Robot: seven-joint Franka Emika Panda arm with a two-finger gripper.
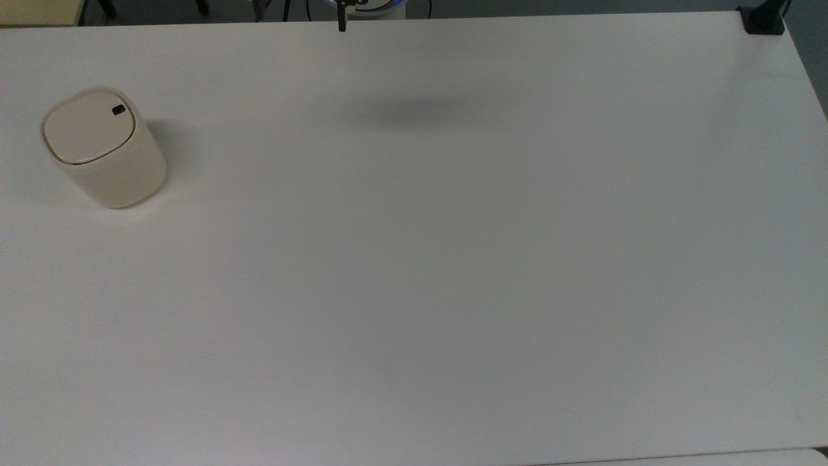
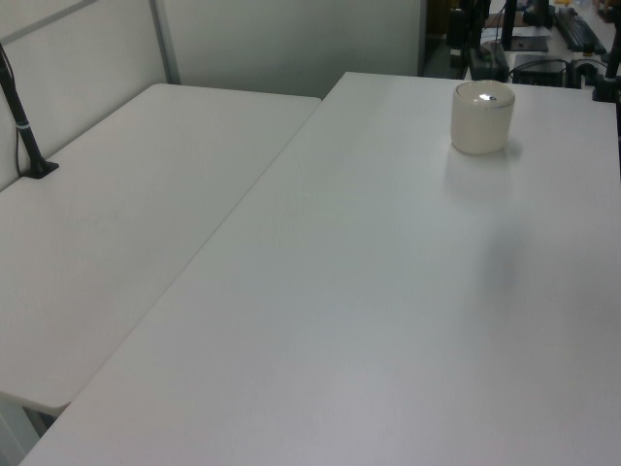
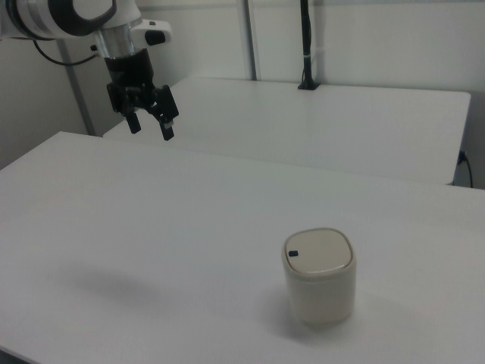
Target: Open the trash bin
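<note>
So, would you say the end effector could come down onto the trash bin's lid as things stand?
Probably yes. The end effector hangs open above the table, well apart from the trash bin. Its lid is closed and upward-facing, with nothing between them.

A wide white desk [image 1: 453,259] lies bare across nearly its whole surface. The one obstacle on it is the trash bin [image 1: 103,147], upright near the top view's left edge, lid shut, open desk on every side. A black clamp [image 1: 763,19] sits at the top view's far right corner. The pincer [image 3: 149,123] hangs high above the desk, fingers spread, well apart from the bin.
</note>
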